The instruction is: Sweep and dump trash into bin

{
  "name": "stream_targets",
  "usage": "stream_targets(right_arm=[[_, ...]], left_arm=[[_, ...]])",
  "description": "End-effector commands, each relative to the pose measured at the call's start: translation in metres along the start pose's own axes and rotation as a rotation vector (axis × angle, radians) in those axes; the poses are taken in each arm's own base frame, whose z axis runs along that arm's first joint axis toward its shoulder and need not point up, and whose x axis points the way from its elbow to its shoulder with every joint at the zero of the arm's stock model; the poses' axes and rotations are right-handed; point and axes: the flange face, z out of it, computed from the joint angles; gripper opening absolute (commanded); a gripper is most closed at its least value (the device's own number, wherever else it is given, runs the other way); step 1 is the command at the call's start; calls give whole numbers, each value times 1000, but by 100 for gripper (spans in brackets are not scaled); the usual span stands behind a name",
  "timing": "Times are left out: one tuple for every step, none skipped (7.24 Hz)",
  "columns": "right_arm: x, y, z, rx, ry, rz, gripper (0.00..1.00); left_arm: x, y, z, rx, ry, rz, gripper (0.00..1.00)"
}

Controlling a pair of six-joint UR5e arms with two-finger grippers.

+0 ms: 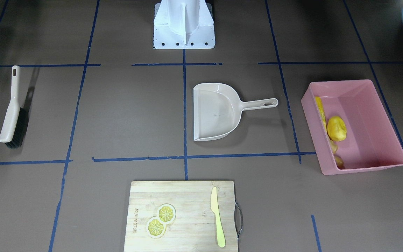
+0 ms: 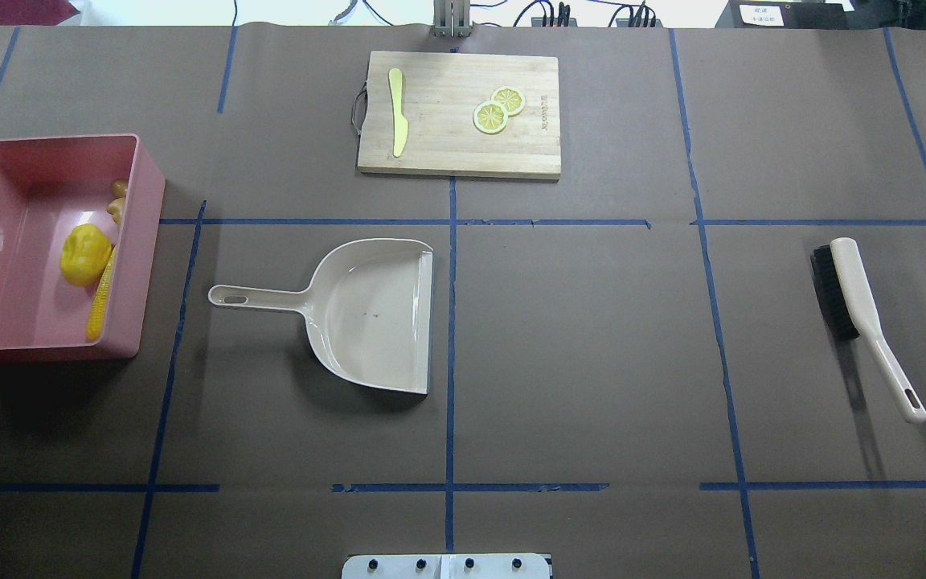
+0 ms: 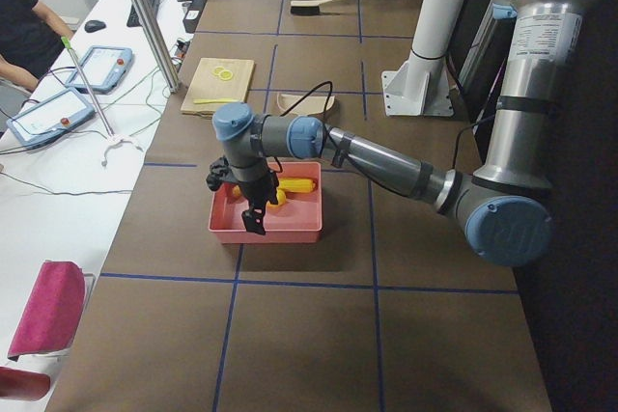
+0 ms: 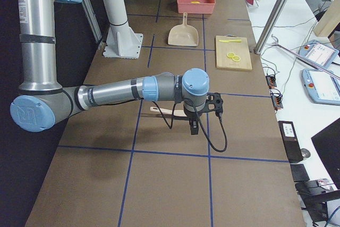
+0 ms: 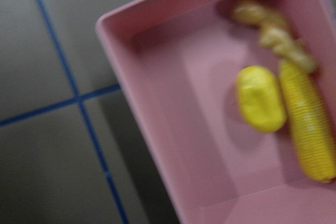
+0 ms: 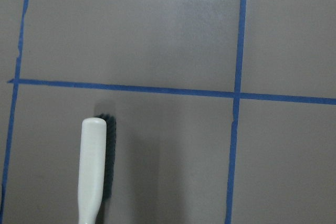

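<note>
Where the trash [image 2: 83,255] lay: inside the large rectangular pink plastic bin [image 2: 147,241], along its wall nearest the beige plastic dustpan [image 2: 366,322].
Long yellow corn cob [image 5: 307,124]: likely light and stiff; best pinched across its middle.
Smooth yellow oval lump [image 5: 261,98]: probably slippery, apt to roll.
Knobbly tan-orange ginger root [image 5: 273,32]: half hidden by the bin wall in the front-facing view, whole in the left wrist view.
Left tool [image 3: 256,224]: above the bin, seen only from the side; spread wide open.
Right tool [image 4: 194,127]: well apart from the bin; spread or pressed together, I could not tell.
</note>
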Motion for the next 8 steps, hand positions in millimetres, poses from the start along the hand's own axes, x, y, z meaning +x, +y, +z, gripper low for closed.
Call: stream_targets(right_arm=[[8, 10, 2, -9, 8, -10, 100], [8, 8, 0, -6, 24, 22, 100], [10, 9, 0, -9, 37, 34, 100], [9, 8, 0, -6, 38, 53, 100], [8, 8, -1, -5, 38, 86, 100], [9, 9, 0, -6, 38, 110, 100], [9, 9, 0, -6, 38, 112, 100], [9, 9, 0, -5, 38, 110, 100]], left_arm=[[-80, 18, 22, -22, 22, -3, 100], [-79, 17, 17, -3, 57, -66, 100], [-69, 17, 16, 17, 143, -178, 100], [-72, 16, 19, 29, 141, -179, 100], [-71, 15, 18, 40, 140, -204, 100], [-75, 14, 23, 38, 141, -269, 100], [-78, 20, 29, 33, 137, -271, 100], [-81, 28, 34, 46, 132, -257, 100]])
